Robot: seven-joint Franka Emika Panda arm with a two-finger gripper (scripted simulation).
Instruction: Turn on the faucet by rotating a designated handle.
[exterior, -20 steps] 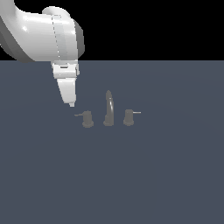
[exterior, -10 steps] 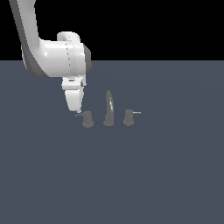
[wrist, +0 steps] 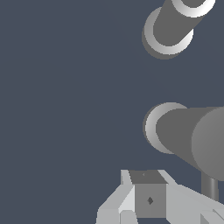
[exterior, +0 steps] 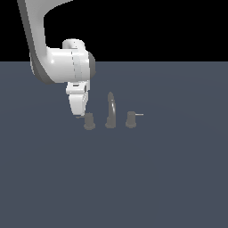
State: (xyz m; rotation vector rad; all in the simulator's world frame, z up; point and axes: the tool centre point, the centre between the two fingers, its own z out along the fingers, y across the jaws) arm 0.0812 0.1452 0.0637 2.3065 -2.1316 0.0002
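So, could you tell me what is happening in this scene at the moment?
A white robot arm has lowered its fingers right beside the handle, the stubby knob at the exterior view's left end of a small grey faucet set. The arched spout stands in the middle and the other knob, with its thin lever, sits on the right. Whether the fingers touch the handle or its lever cannot be told.

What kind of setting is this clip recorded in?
Most likely a bare simulated test scene, not a real kitchen: a flat, featureless slate-grey floor, a black void behind it, and only a small grey three-piece faucet under the white arm's end effector.
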